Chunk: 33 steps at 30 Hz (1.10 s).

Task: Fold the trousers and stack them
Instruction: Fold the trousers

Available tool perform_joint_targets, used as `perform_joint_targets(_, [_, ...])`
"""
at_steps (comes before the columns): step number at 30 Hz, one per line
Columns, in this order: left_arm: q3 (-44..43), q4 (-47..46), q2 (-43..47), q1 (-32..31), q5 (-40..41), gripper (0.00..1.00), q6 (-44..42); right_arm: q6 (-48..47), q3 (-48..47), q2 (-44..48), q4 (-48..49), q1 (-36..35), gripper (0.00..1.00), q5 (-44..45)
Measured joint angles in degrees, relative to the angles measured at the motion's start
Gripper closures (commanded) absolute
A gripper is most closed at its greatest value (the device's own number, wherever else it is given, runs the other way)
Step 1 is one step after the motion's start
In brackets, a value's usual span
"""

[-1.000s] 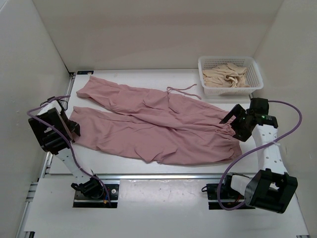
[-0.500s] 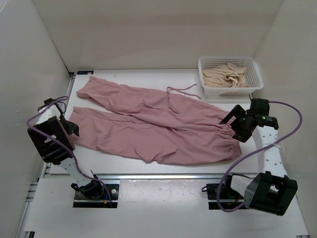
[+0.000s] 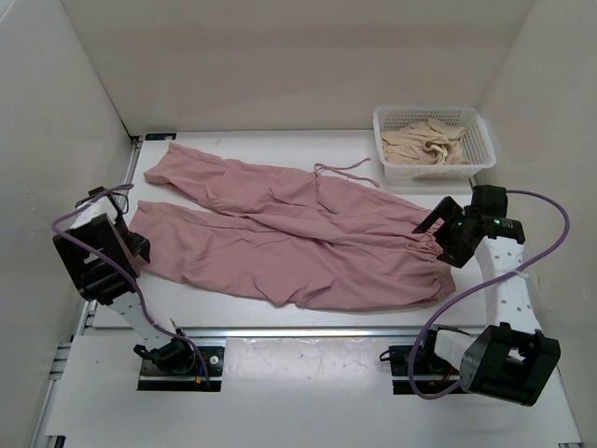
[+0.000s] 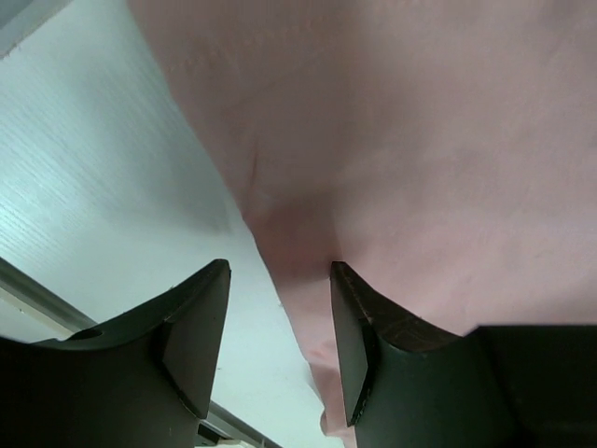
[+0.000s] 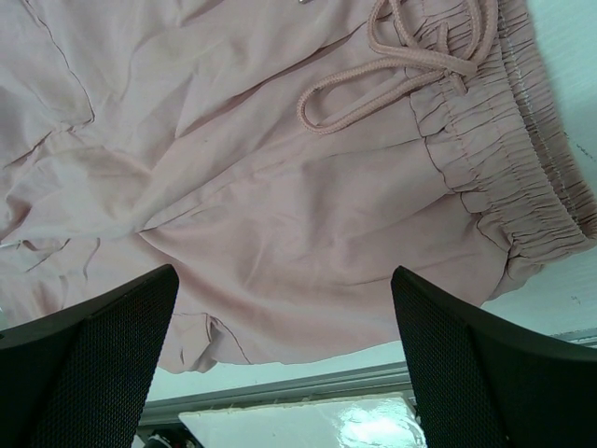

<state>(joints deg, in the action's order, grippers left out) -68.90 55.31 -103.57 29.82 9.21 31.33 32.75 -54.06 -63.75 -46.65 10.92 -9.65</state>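
Folding is not yet begun; trousers (image 3: 298, 238) lie spread flat on the worktop (image 3: 233, 308); left tool (image 4: 278, 280), part open, straddles a leg hem (image 4: 280, 233) beneath it; right tool (image 5: 284, 280) gapes wide above the waistband (image 5: 522, 159), holding nothing.

trousers (image 3: 298, 238): matt creased cloth | table (image 3: 261, 147): smooth, slightly glossy | basket (image 3: 438, 172): white plastic mesh

The left wrist view's lower edge cropped the left gripper (image 4: 278, 322) below its two fingertips, while the trousers (image 4: 420, 140) ran off its top and right sides.
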Motion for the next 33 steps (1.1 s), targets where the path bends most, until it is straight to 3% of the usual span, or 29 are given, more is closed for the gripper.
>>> perform_joint_targets(2, [-0.92, -0.02, -1.07, -0.28, 0.7, 0.41, 0.04, 0.0, -0.09, 0.0, 0.02, 0.0, 0.0, 0.0])
perform_joint_targets(10, [-2.36, -0.15, -3.19, -0.44, 1.42, 0.63, 0.42, 0.0, -0.17, 1.03, -0.48, 0.0, 0.0, 0.02])
perform_joint_targets(15, [-3.19, -0.57, -4.35, -0.44, 1.64, 0.9, 0.57, 0.0, -0.17, 2.03, -1.16, 0.0, 0.0, 0.02])
perform_joint_targets(24, [-3.37, -0.72, -4.46, -0.44, 1.09, 0.9, 0.57, 0.0, -0.17, 3.15, -3.04, 0.0, 0.0, 0.04])
perform_joint_targets(29, [-3.56, 0.09, 3.06, -0.44, 0.68, 0.9, 0.79, 1.27, 2.78, 5.66, -4.72, 0.0, 0.0, 1.31])
perform_joint_targets(33, [-7.45, 2.6, 8.15, -0.46, 0.92, 0.9, 0.92, 4.9, 10.43, 10.6, -7.43, 0.9, 0.08, 4.59])
